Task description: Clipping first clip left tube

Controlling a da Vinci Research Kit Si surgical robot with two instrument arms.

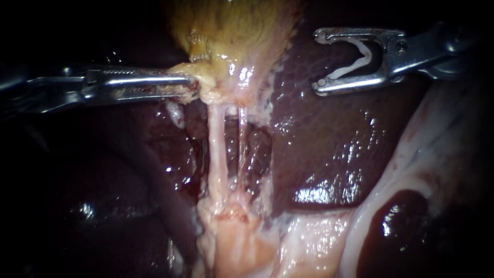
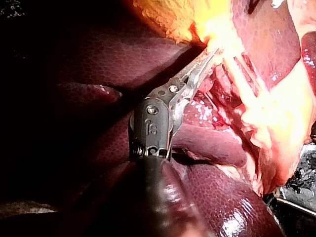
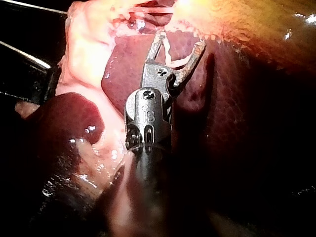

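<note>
The dark red, glossy liver [image 1: 329, 154] filled most of the field, behind and under both instruments. Above it hung the yellowish, sac-like gallbladder [image 1: 236, 31], and its pale lower end narrowed toward the hand of the left instrument. Well below both hands lay a broad band of pale pink-white tissue [image 1: 242, 247].

The left instrument [image 1: 193, 85], a slender metal shaft with long toothed jaws, came in from the left. Its hand was closed narrow on the pale lower end of the gallbladder and held it. The right instrument [image 1: 321, 62], a metal shaft with a forked tip, hung over the liver, well apart from the left hand. Its hand stood wide, and a small white bent clip [image 1: 360, 62] sat between the two jaws and touched both of them.

The left tube [image 1: 217, 154], a pale pink stretched cord, ran from just beside the tip of the left hand down to the pale tissue. It lay ahead of the right hand and lower, and that hand did not touch it. Just beside it, on the side of the right hand, ran a thinner pale tube [image 1: 242, 149].
</note>
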